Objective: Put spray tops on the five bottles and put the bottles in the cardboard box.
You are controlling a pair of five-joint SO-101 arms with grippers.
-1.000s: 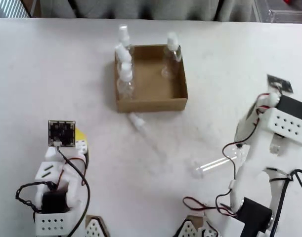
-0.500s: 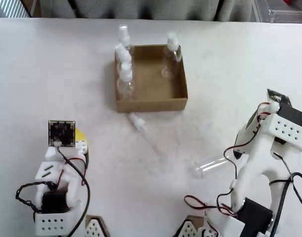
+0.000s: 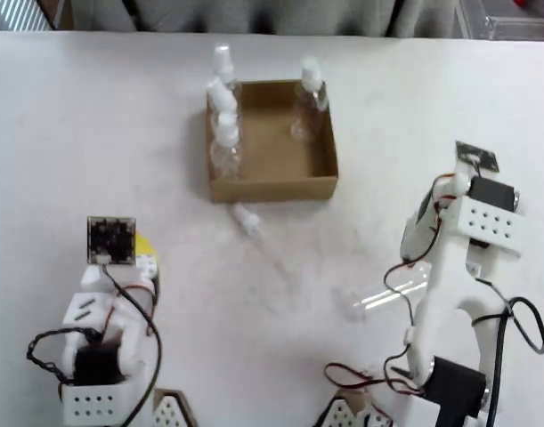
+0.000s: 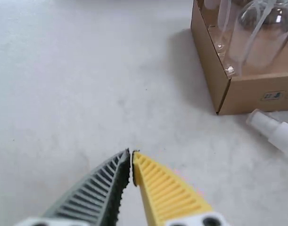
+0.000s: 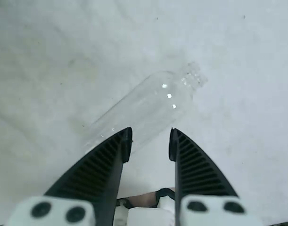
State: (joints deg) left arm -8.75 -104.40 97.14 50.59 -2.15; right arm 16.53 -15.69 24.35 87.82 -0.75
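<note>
Swung back over the capless bottle (image 5: 144, 113) lying on the surface (image 3: 120, 116), the right jaws hang spread, probably to straddle it; the left jaws rest pressed together, idle

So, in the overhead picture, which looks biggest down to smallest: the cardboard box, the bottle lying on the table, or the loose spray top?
1. The cardboard box, by far the largest.
2. The bottle lying on the table, much smaller and partly hidden.
3. The loose spray top, smallest, judging by its white head.
</note>
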